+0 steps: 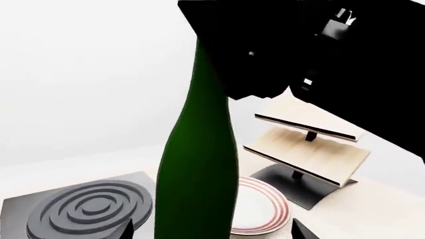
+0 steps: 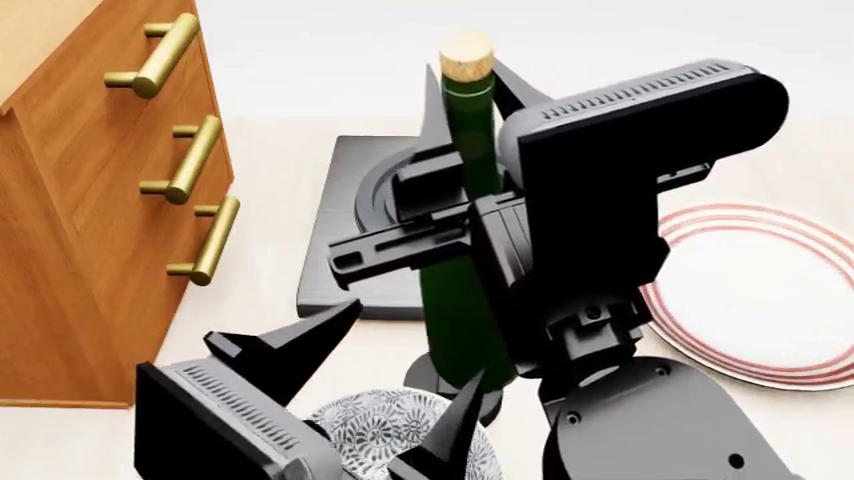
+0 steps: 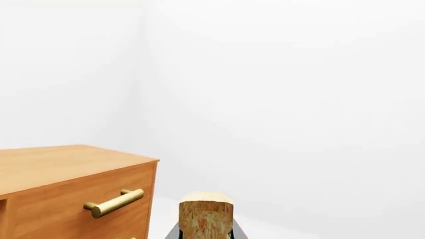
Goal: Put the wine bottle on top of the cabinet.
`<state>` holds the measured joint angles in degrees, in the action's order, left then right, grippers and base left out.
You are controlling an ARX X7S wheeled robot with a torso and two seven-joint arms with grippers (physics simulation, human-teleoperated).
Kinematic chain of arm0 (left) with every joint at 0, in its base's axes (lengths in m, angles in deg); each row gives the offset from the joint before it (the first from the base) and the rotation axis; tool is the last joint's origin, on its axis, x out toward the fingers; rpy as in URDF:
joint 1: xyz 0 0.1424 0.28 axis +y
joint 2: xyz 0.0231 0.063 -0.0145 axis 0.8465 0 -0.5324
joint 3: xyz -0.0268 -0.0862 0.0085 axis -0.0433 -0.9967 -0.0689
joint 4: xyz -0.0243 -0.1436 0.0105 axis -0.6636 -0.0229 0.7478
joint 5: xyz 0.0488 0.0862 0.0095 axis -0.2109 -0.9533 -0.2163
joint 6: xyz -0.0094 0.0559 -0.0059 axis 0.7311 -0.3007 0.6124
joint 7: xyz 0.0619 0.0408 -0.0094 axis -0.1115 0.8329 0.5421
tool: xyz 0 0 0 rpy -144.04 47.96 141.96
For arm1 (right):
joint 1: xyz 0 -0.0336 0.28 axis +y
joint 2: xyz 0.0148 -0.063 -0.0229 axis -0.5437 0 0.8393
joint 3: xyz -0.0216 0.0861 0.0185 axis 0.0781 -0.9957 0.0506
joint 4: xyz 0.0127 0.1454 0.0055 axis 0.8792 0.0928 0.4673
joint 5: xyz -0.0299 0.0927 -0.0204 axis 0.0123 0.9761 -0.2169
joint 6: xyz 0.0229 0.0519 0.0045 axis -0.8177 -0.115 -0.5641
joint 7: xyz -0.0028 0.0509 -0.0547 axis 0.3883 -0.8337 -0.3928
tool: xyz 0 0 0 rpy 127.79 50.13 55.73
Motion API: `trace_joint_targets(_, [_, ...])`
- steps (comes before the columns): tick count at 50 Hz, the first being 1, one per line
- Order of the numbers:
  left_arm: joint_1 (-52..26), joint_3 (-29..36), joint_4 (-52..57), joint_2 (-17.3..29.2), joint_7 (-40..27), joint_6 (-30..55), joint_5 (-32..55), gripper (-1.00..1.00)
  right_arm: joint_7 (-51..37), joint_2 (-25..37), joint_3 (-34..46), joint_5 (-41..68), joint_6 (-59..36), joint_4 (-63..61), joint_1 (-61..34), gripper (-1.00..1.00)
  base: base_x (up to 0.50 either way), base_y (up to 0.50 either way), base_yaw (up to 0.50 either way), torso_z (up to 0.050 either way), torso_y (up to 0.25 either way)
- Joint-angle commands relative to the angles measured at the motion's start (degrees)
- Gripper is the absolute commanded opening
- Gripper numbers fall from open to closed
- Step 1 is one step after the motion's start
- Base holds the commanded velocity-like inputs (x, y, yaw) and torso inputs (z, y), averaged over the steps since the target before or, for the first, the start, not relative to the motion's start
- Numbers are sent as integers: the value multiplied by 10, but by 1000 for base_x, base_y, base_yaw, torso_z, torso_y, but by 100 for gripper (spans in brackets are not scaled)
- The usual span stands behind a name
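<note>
At centre of the head view: wine bottle, dark green glass, tan cork uppermost, upright, its foot low in the frame just above the patterned bowl. Right gripper: black, set across the bottle's upper body from the right of the frame, fingers either side of the glass and apparently closed on it; the grasp sits high, presumably so the base stays free to be set down flat. Whether the foot touches the floor or hangs just above it cannot be told. Left gripper: lower left of the frame, fingers spread apart, holding nothing, beside the bottle's foot; judged to be kept near as a guard or simply parked clear. Cabinet: orange-brown wood, gold bar handles, upper left of the frame, near the bottle but apart from it; its top surface shows at left in the right wrist view, bare where visible, and is the destination. Dark slab with raised rings: behind the bottle. Red-rimmed plate: right of frame. Pale tilted rack: right of centre in the left wrist view, behind the plate. Judgement: bottle secured, transfer to the cabinet top not yet done.
</note>
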<state>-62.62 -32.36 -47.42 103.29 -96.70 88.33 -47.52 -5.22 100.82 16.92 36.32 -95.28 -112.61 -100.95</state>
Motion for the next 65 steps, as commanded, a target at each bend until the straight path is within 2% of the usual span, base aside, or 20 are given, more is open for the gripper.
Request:
trace_joint_targets(1, [-43, 3, -82, -35, 31, -4, 0, 100, 1, 0, -1, -3, -8, -12, -15, -100, 0, 0, 0, 0, 10])
trace_joint_targets(31, [-89, 16, -217, -83, 68, -23, -14, 100, -4, 6, -2, 7, 2, -21, -3, -100, 0, 0, 0, 1, 0])
trace_joint_targets(49, [-102, 21, -256, -98, 77, -33, -14, 100, -5, 10, 0, 13, 7, -21, 0, -100, 0, 0, 0, 0, 1])
trace_joint_targets(50, [-102, 21, -255, -98, 74, -34, -16, -100, -5, 10, 0, 12, 7, -20, 0, -100, 0, 0, 0, 0, 0])
trace_joint_targets(65, [-97, 27, -254, -91, 75, -45, -20, -100, -10, 9, 0, 18, 10, -20, 6, -100, 0, 0, 0, 0, 1])
